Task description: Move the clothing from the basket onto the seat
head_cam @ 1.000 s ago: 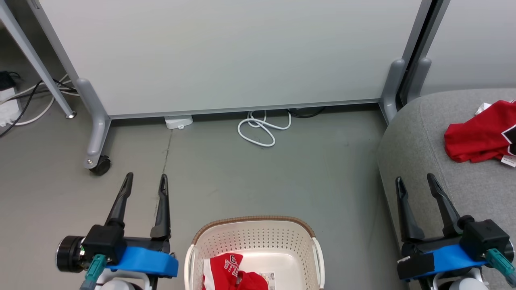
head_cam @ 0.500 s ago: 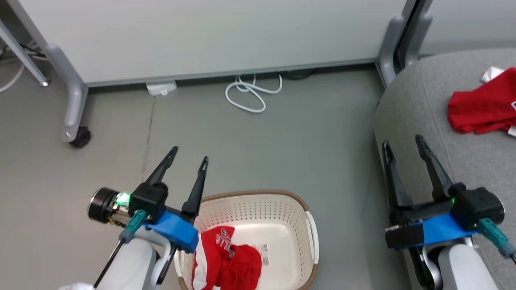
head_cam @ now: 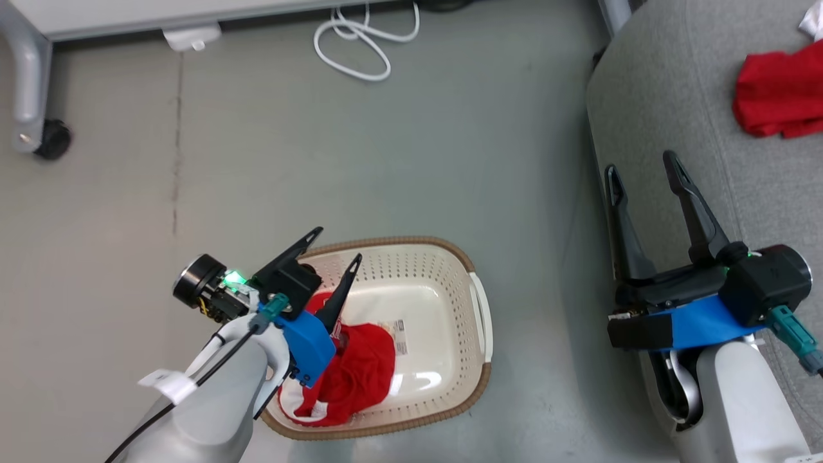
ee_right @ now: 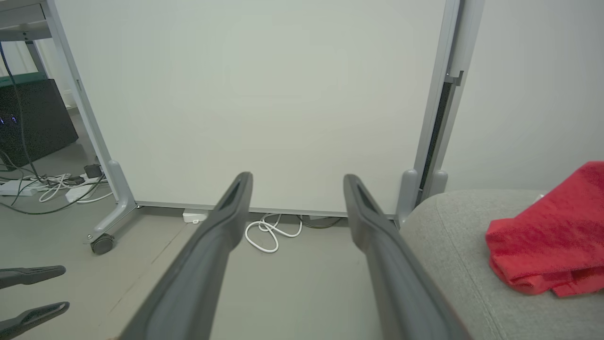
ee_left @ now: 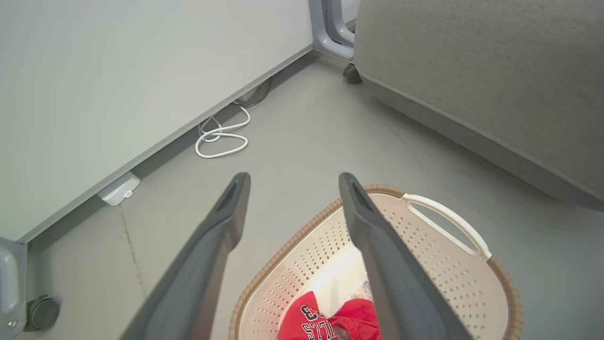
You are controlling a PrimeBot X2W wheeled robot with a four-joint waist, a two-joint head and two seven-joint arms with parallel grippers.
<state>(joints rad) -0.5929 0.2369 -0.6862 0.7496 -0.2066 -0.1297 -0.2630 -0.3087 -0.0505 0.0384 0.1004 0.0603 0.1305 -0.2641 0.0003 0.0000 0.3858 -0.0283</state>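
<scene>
**Operator:** Where do my grippers stand?

**Desk:** Your left gripper [head_cam: 339, 244] hangs over the rim of the basket [head_cam: 411, 243], fingers spread wide, gripping nothing. Your right gripper [head_cam: 639, 162], equally wide and empty, sits at the edge of the seat [head_cam: 669, 77].

**Operator:** And the clothing?

**Desk:** A lettered red garment [head_cam: 360, 366] lies bunched in the basket, beneath your left gripper. A second red garment [head_cam: 778, 96] rests on the seat.

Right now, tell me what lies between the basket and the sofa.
Only bare grey floor lies between the basket and the sofa, with nothing resting on that strip. The head view shows it, and the left wrist view agrees.
</scene>
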